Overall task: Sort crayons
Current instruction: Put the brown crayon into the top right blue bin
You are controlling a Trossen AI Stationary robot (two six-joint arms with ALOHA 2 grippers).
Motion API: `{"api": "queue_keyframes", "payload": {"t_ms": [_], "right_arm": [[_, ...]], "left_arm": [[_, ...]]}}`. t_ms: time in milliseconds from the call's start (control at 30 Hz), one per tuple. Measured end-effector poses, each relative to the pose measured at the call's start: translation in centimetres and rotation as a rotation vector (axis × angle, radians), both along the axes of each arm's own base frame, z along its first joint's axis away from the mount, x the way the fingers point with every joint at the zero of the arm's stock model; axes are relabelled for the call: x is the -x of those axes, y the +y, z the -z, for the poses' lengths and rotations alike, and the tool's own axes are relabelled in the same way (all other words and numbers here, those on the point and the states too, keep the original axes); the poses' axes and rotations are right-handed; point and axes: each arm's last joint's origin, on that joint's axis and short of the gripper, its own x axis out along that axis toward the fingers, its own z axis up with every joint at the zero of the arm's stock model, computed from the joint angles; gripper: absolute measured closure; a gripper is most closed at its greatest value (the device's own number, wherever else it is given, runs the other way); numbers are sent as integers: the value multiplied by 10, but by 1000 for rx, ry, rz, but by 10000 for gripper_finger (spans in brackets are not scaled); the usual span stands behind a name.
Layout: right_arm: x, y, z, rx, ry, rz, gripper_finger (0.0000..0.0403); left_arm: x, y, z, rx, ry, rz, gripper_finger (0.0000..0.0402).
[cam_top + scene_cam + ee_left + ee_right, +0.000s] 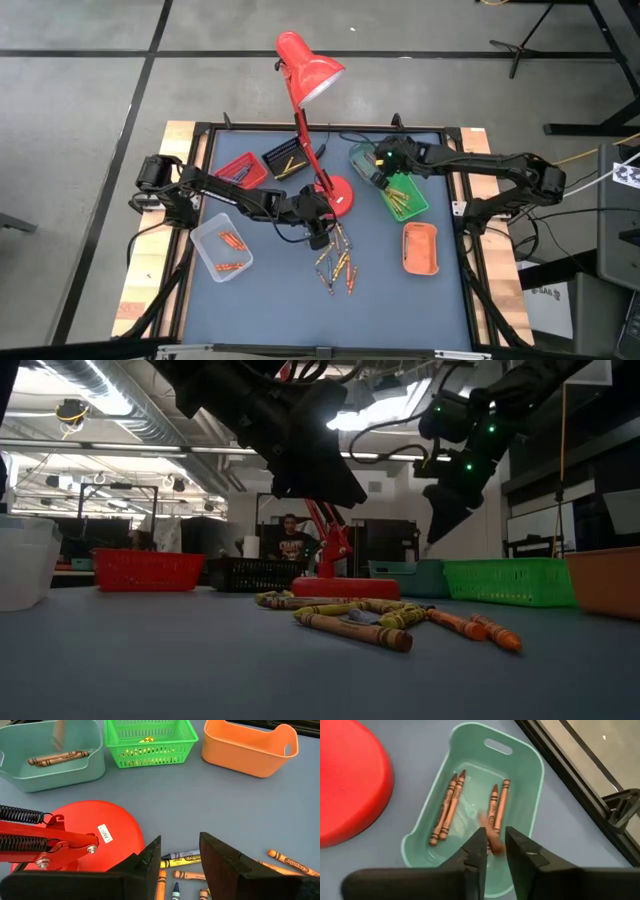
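Note:
A loose pile of crayons (338, 262) (380, 622) lies on the blue-grey table in front of the red lamp's base (340, 195). My left gripper (320, 238) (180, 845) hangs open just above the pile's far end, with nothing between its fingers. My right gripper (380, 172) (495, 842) stands open over the teal tray (530, 770), where several brown crayons (447, 807) lie on the floor. A blurred brown crayon (490, 832) shows just beyond its fingertips. In the left wrist view that crayon (59, 734) is a streak in the air above the tray.
The green tray (405, 197) and the orange tray (420, 247) stand to the right. The red tray (240, 168) and the black tray (285, 160) stand at the back left. A clear tray (222, 248) with orange crayons sits at the left. The lamp's arm (305, 130) rises between both arms.

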Motion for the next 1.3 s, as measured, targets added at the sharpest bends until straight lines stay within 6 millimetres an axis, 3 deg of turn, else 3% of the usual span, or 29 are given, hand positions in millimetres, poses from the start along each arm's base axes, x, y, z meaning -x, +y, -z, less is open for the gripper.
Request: {"api": "queue_keyframes", "payload": {"t_ms": [333,900,1133,1300], "right_arm": [[0,-1,0,-1,-1,4,293],[0,-1,0,-3,-4,8,290],[0,-1,0,-4,-5,9,290],[0,-1,0,-4,-4,9,290]], "left_arm": [[1,-7,3,58,33,95,283],[16,-44,14,52,190,211,283],[20,-48,18,42,241,214,283],[18,-47,33,36,291,210,283]]}}
